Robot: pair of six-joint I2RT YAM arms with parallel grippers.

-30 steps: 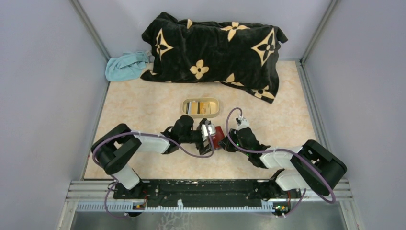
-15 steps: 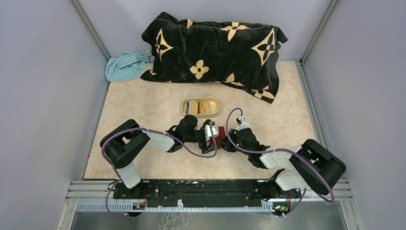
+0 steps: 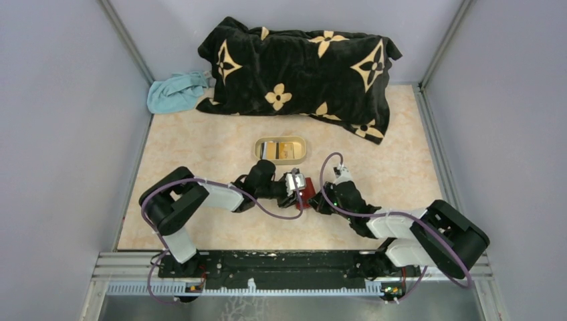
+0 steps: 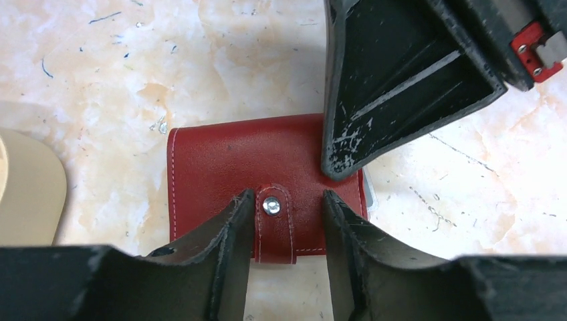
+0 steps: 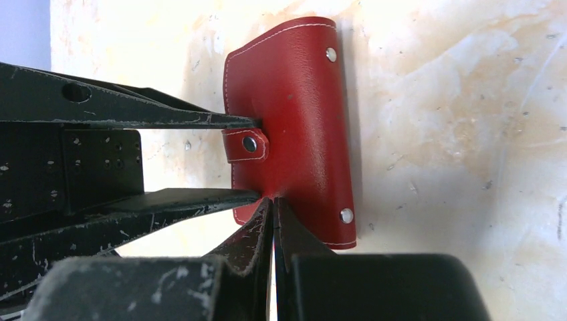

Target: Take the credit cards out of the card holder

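The card holder (image 4: 227, 160) is a dark red wallet lying closed and flat on the table, its snap tab (image 4: 273, 224) pointing at my left gripper (image 4: 287, 200). The left jaws are open and straddle the tab: the left finger touches its edge, and the right finger stands a little off it. My right gripper (image 5: 274, 200) is shut, its tips pressing down on the card holder (image 5: 301, 120) near one end. In the top view both grippers meet at the card holder (image 3: 306, 194). Credit cards (image 3: 282, 148) lie in the beige tray; any inside the holder are hidden.
The beige oval tray (image 3: 257, 150) stands just beyond the card holder, and its rim shows in the left wrist view (image 4: 27, 187). A black blanket with tan flowers (image 3: 301, 70) and a light blue cloth (image 3: 175, 92) lie at the back. Grey walls enclose the table.
My left arm has stayed at the card holder, and its jaws have narrowed around the tab. The right gripper has stayed shut on top of the holder.
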